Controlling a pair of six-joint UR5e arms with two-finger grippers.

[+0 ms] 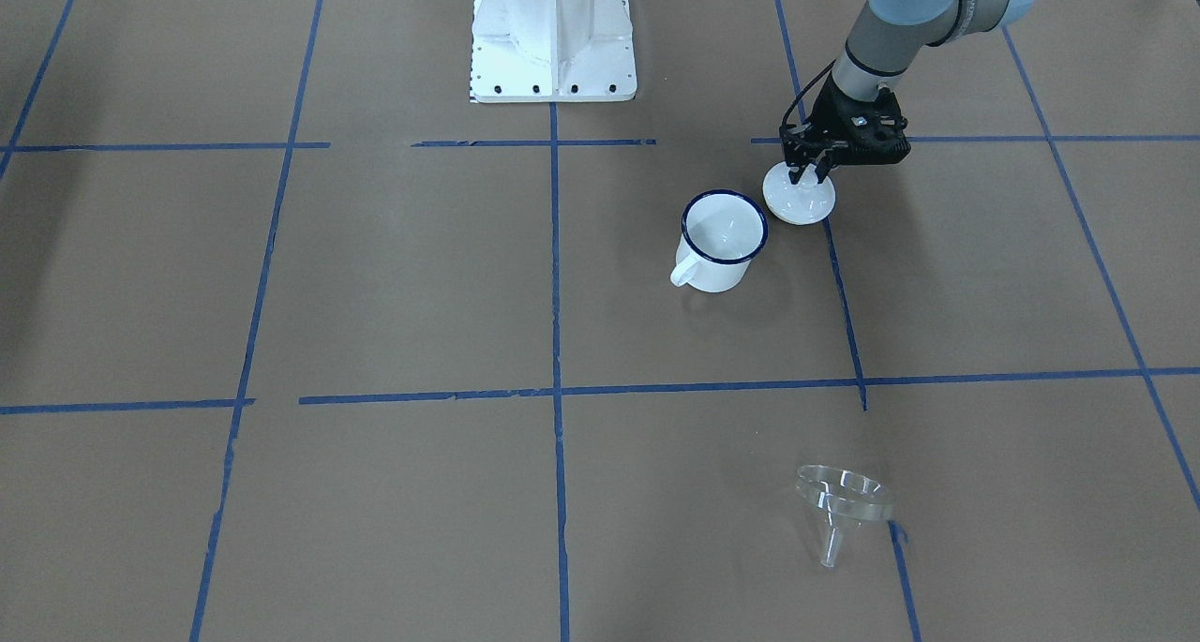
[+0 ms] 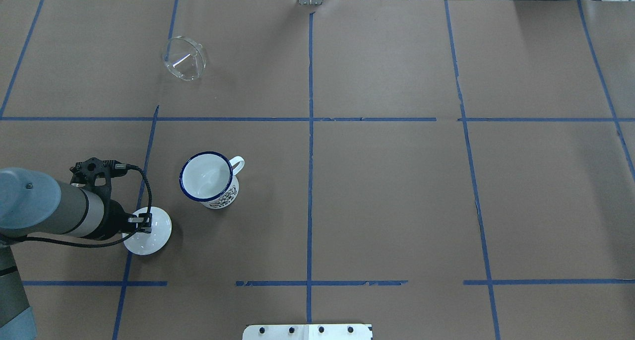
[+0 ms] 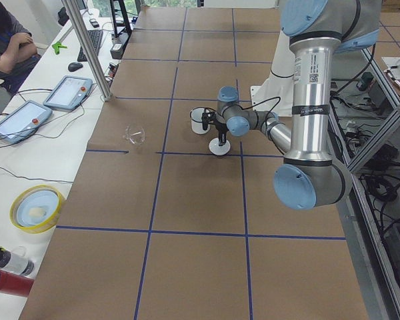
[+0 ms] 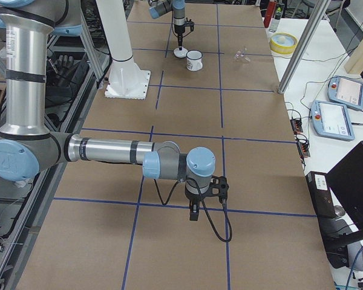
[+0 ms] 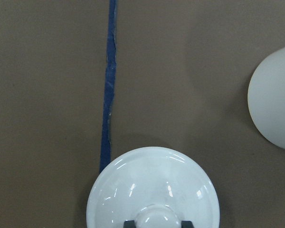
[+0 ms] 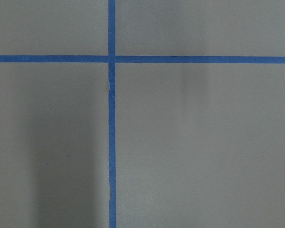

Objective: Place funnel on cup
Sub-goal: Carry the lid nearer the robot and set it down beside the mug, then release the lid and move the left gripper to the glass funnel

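The lid [image 2: 156,240] rests on the counter [image 2: 397,206] beside the enamel mug [image 2: 206,178] with the left jaws flanking its knob, clamped on it, so you should next release it and fetch the clear funnel [image 2: 184,64] lying far left.

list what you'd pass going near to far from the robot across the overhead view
robot base plate → white lid, with the left gripper at its knob → cup → funnel
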